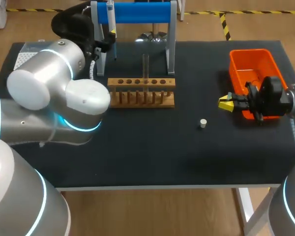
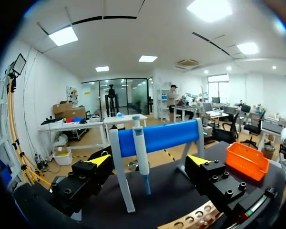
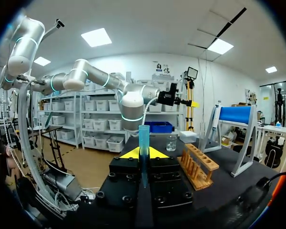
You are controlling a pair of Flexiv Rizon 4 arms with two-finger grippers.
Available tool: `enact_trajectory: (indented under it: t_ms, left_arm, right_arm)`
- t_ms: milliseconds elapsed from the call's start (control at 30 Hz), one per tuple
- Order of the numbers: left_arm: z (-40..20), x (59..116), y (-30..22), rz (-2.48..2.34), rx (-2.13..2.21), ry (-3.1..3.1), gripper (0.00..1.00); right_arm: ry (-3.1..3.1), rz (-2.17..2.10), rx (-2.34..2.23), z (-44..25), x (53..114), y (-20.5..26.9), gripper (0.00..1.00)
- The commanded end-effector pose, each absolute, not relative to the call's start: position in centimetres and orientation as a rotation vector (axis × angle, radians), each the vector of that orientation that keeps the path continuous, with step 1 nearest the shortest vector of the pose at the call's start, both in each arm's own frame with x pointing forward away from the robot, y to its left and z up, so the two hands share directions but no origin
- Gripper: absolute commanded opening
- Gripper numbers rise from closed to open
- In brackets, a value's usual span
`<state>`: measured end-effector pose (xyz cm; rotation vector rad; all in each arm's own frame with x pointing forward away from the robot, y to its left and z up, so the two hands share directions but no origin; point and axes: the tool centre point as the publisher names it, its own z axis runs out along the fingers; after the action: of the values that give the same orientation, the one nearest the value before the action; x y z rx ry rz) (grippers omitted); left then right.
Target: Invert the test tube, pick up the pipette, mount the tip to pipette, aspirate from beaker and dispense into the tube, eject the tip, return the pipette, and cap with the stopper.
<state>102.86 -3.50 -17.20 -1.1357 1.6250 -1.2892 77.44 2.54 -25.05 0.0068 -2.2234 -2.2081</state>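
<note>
Two hands: left hand (image 2: 150, 160), eleven o'clock, gapes wide before the hanging pipette (image 2: 139, 145); right hand (image 3: 143, 153), three o'clock, grips a bluish tube (image 3: 143, 137).

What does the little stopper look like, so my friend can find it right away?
Start at the black table and find the bright orange bin on its right side. Between it and the wooden rack, nearer the front edge, the stopper sits alone on the bare tabletop. It is the only tiny, pale, round plug, touching nothing.
</note>
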Motion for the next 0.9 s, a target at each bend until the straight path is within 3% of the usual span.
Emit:
enact_trajectory:
  t_ms: [33,900]
  left_arm:
    - [-17.9,104.7,-4.1,-1.261,-1.169,1.572,1.0]
    - [-18.7,109.9,-5.6,-1.204,-1.258,1.566,1.0]
  right_arm:
    - [-2.227,-2.206,0.006,-25.0,77.3,2.5,0.0]
    - [-2.227,-2.206,0.006,-25.0,77.3,2.5,0.0]
